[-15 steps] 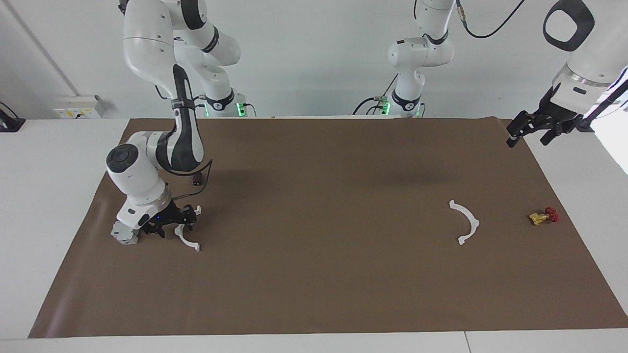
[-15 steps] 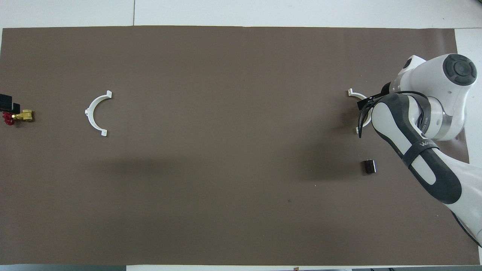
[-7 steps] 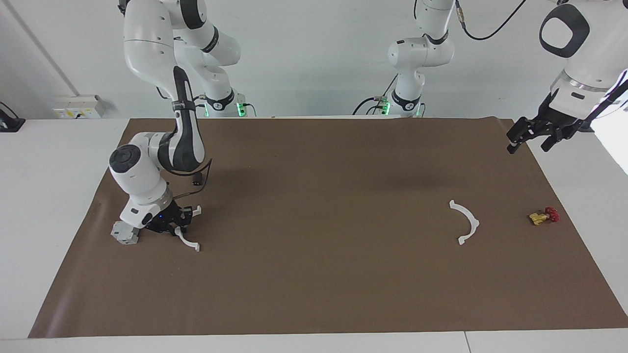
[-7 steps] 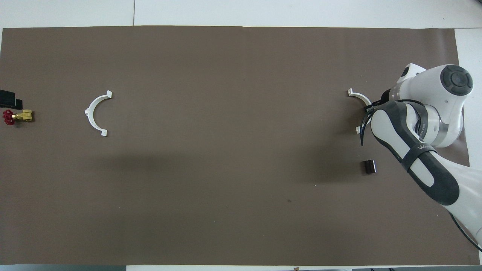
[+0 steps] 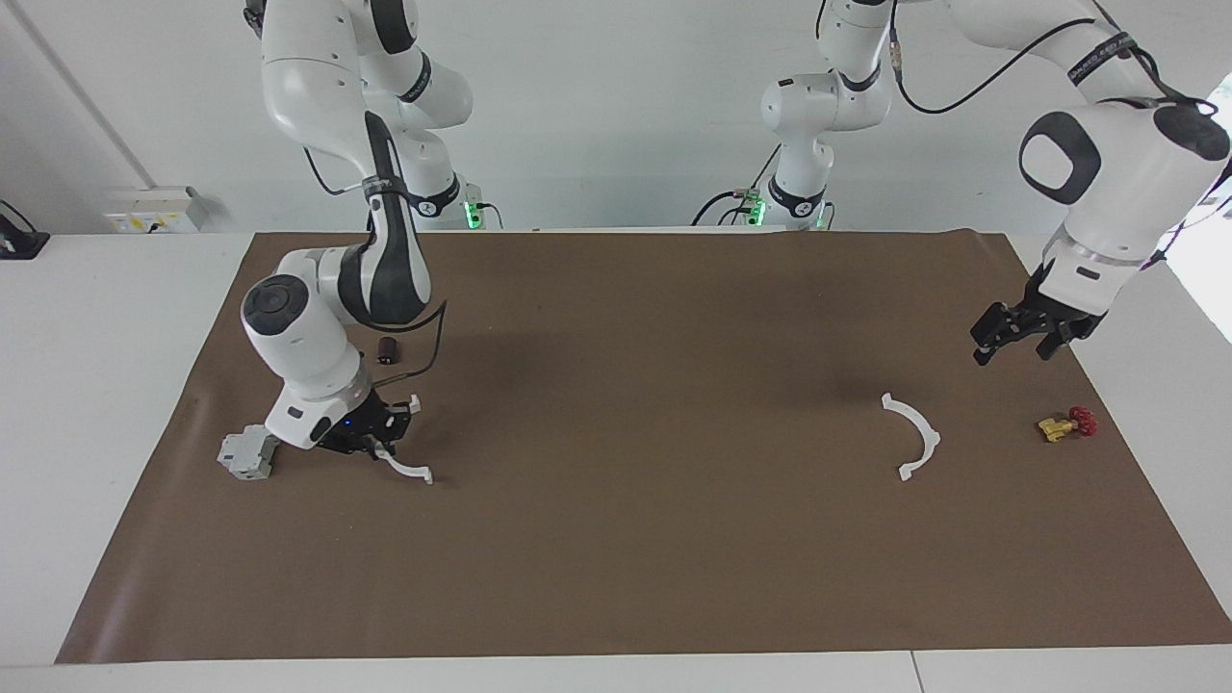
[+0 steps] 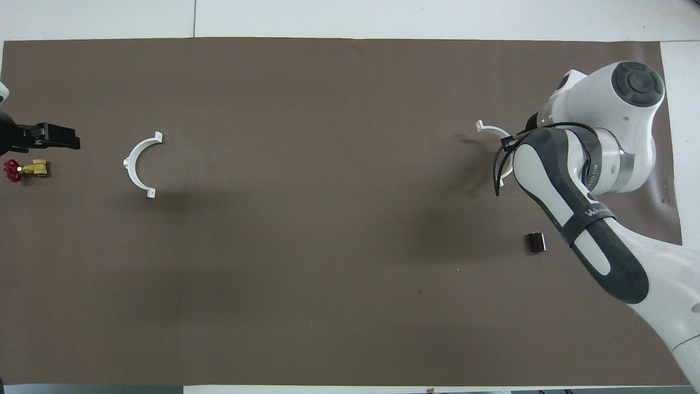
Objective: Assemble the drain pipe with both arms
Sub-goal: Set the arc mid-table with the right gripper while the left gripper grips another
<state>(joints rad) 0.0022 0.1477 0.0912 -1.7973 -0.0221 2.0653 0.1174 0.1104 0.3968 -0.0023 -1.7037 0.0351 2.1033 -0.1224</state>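
The drain pipe lies as two separate white half-rings. My right gripper point(image 5: 378, 443) is shut on one half-ring point(image 5: 412, 471), holding it low over the mat beside the grey block. In the overhead view both ends of this half-ring point(image 6: 491, 130) show past the right arm. The other half-ring point(image 5: 920, 435) point(image 6: 134, 164) lies flat toward the left arm's end of the table. My left gripper point(image 5: 1011, 352) point(image 6: 70, 143) hangs open in the air over the mat, between that half-ring and the valve, holding nothing.
A small yellow-and-red valve point(image 5: 1066, 423) point(image 6: 24, 169) sits near the mat's edge at the left arm's end. A grey boxy block point(image 5: 248, 452) lies by the right gripper. A small dark cylinder point(image 5: 387, 348) point(image 6: 536, 242) stands nearer to the robots than the held half-ring.
The right gripper has shut on its half-ring and carried it away from the grey block toward the table's middle. The left gripper has come down and in over the mat.
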